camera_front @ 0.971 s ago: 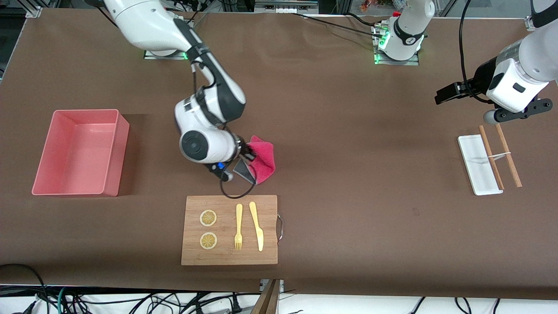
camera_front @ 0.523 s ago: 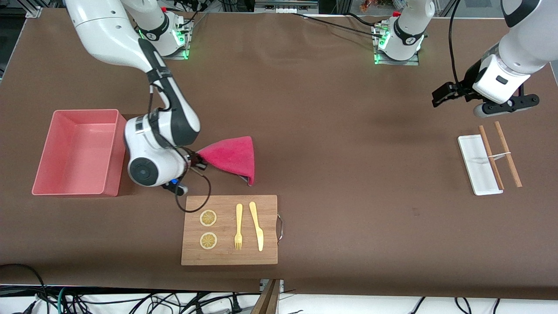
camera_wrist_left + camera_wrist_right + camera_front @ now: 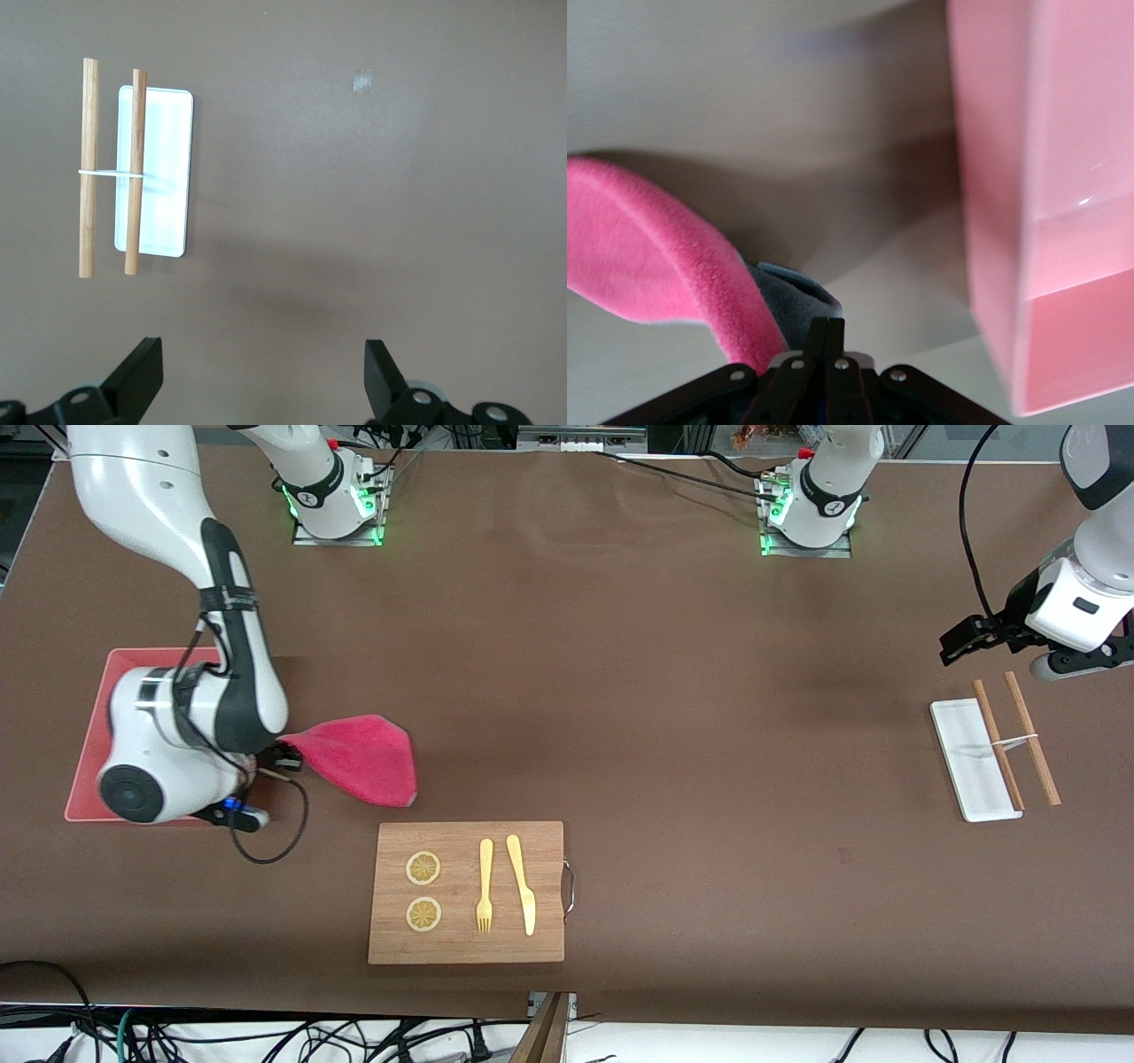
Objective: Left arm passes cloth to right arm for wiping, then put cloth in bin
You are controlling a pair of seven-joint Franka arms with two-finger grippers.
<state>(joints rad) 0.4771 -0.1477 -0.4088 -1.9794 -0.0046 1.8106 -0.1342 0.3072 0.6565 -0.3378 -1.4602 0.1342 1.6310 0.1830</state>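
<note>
Brown table (image 3: 673, 691), bin (image 3: 93, 726) half hidden, cloth (image 3: 359, 757) pinched

Brown table (image 3: 673, 691), pink bin (image 3: 89, 744), wooden cutting board (image 3: 549, 939), white tray (image 3: 957, 753)

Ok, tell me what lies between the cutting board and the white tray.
Nothing: in the front view the brown table is bare between the cutting board and the white tray.

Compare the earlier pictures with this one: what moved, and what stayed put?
The right gripper, fingers shut on the cloth, has carried it toward the right arm's end of the table, to beside the bin. The left gripper, open and empty, shifted slightly near the white tray. The bin, tray and cutting board stayed put.
</note>
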